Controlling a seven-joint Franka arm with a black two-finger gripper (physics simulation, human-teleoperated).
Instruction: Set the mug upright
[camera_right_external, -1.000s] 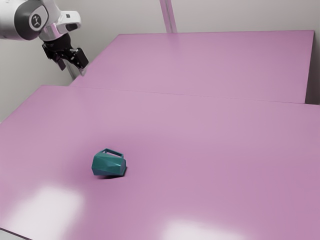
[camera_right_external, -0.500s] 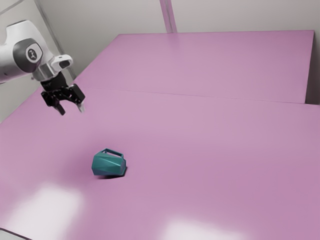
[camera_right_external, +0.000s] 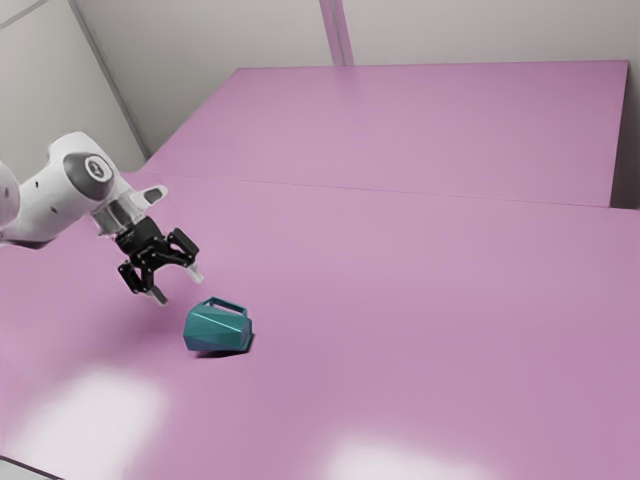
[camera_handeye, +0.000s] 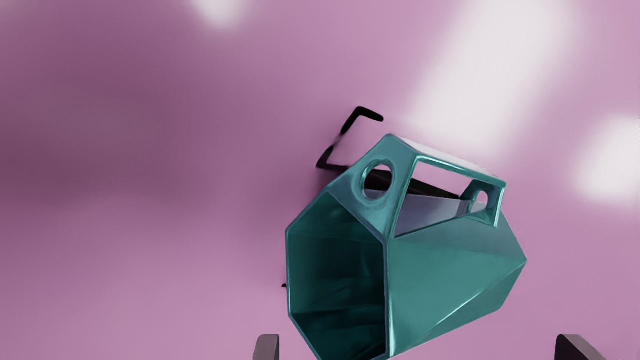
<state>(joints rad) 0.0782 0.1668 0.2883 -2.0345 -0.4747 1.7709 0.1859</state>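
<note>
**Mug on its side, open gripper above the tabletop just beside it**

In the exterior view, the mug (camera_right_external: 217, 332) lies tipped over on the pink tabletop (camera_right_external: 400, 350), in from the edges and closer to the exterior view's left than to its right. Its handle (camera_right_external: 230, 304) is on the upper side. The arm (camera_right_external: 60, 200) comes in from the exterior view's left, and the gripper (camera_right_external: 180, 289) hangs in the air above the tabletop, near the mug, on the side toward the exterior view's left. Its fingers are spread well apart, with nothing held between them, and a gap shows between the fingertips and the mug. Pale patches of light (camera_right_external: 95, 425) lie on the tabletop.

In the wrist view, the two fingers (camera_handeye: 267, 348) stand wide apart, their gap looking a little broader than the mug. The mug lies beyond the fingertips, within the span between them, and neither finger touches it. Its open mouth (camera_handeye: 337, 295) is on the side of one finger and partly faces the camera, so the dark inside shows; the body slants away toward the other finger's side. The handle stands out from the mug on the side away from the fingertips. A dark shadow (camera_handeye: 352, 118) with an angular outline falls on the tabletop beside the handle.
</note>
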